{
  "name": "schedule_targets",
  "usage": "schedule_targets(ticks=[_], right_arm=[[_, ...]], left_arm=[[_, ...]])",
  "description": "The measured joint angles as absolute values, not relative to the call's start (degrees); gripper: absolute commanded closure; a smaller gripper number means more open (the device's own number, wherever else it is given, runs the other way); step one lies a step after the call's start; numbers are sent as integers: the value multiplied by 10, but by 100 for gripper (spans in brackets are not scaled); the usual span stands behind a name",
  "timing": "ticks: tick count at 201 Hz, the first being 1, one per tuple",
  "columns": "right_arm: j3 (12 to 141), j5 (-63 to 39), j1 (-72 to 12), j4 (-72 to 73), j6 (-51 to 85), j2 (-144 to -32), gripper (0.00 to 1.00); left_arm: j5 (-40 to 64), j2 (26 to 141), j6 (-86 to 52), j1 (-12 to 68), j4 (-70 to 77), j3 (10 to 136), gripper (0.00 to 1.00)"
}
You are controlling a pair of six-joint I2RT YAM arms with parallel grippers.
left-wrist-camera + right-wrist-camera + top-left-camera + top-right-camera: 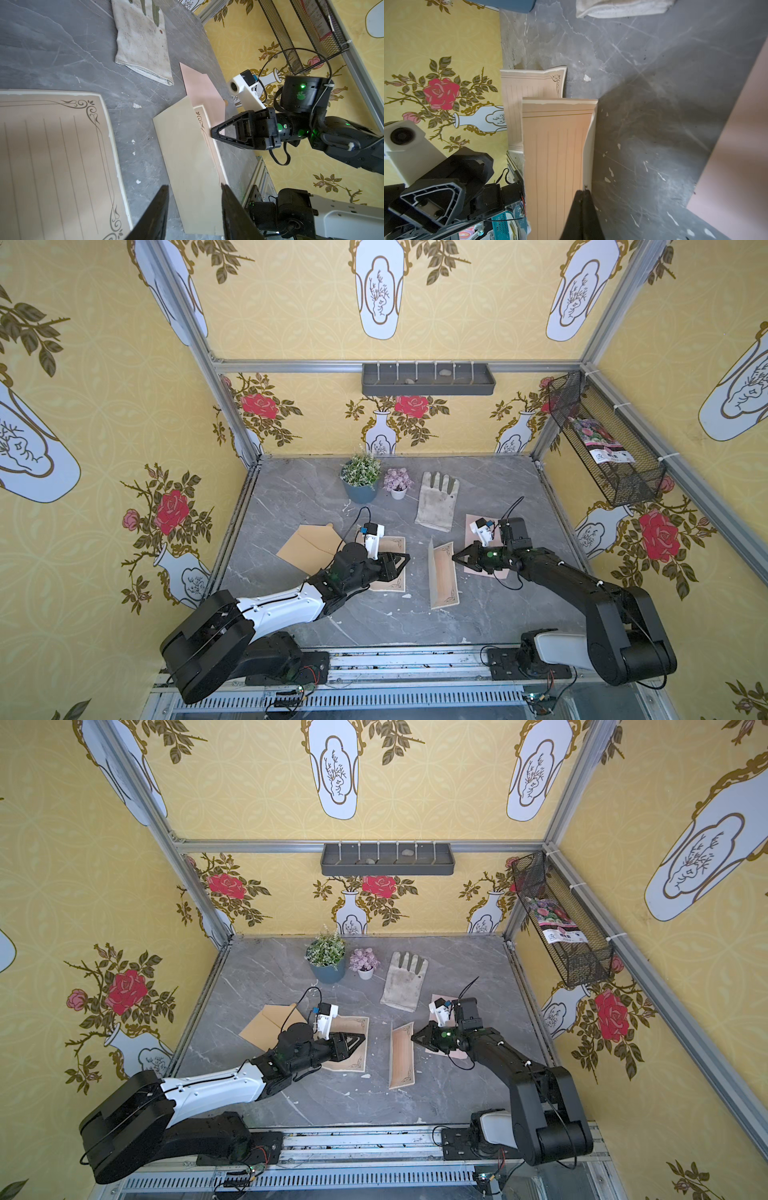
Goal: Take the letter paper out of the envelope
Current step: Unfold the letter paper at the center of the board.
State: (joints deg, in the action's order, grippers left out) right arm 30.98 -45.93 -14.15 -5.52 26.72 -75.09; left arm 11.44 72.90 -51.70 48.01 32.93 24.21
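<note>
A folded letter paper [444, 580] [402, 1060] is held up off the table, mid-table. My right gripper [454, 558] [583, 190] is shut on the paper's right edge, above a pink envelope [470, 519] [199, 87]. A second, flat lined letter paper [392, 545] [52, 155] lies under my left gripper [407, 559] [194, 186]. That gripper hangs open with nothing between its fingers, pointing at the folded sheet. A brown envelope [307, 545] lies flap-open at the left, partly hidden by the left arm.
A dirty white glove [438, 499] lies behind the papers. Two small potted plants [360, 479] [398, 483] stand at the back. A mesh basket [602, 439] hangs on the right wall and a grey shelf [428, 379] on the back wall.
</note>
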Motion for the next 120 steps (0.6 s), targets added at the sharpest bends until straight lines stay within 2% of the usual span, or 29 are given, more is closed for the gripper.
schedule_targets(ticks=[47, 89, 120], right_arm=[[319, -426, -162, -83, 252, -712, 100], [336, -377, -192, -122, 243, -690, 100], [333, -359, -195, -123, 242, -699, 100]], left_arm=[[134, 727, -517, 480, 322, 267, 58], [169, 744, -490, 493, 279, 366, 59], [188, 810, -477, 509, 253, 415, 68]])
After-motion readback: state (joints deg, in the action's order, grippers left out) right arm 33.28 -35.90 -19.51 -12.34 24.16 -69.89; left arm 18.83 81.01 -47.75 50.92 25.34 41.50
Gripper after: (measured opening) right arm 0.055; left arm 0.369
